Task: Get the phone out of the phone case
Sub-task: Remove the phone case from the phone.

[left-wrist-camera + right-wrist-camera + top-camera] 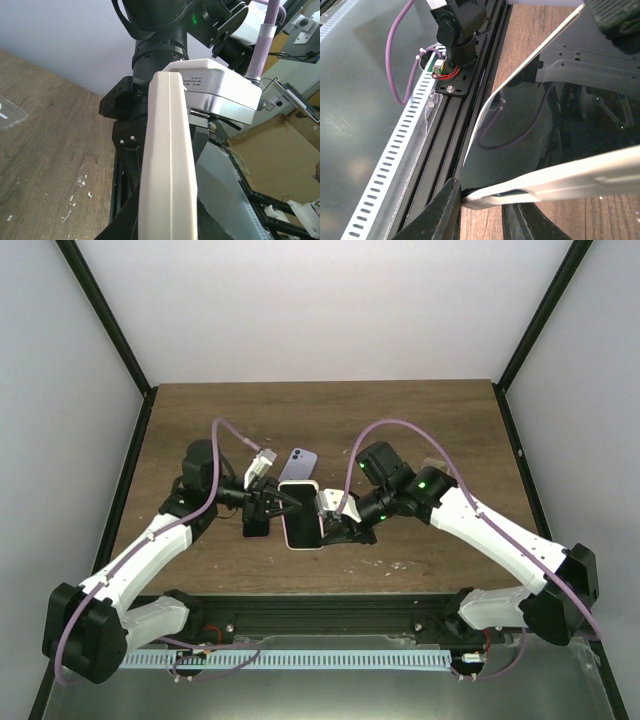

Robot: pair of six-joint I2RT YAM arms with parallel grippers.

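Observation:
A phone with a black screen [299, 514] sits in a white case [301, 544] and is held above the table between both arms. My left gripper [272, 502] is shut on the case's left long edge. In the left wrist view the cream case edge [170, 165] runs up between my black fingers [122, 220]. My right gripper [335, 525] grips the right side. In the right wrist view its fingers [442, 212] close on the case's corner [485, 196], with the dark screen [530, 130] above.
A purple phone or case [298, 461] lies on the wooden table [420, 430] just behind the held phone. A clear edge [10, 114] shows at the left of the left wrist view. The black frame rail [330, 615] runs along the near edge.

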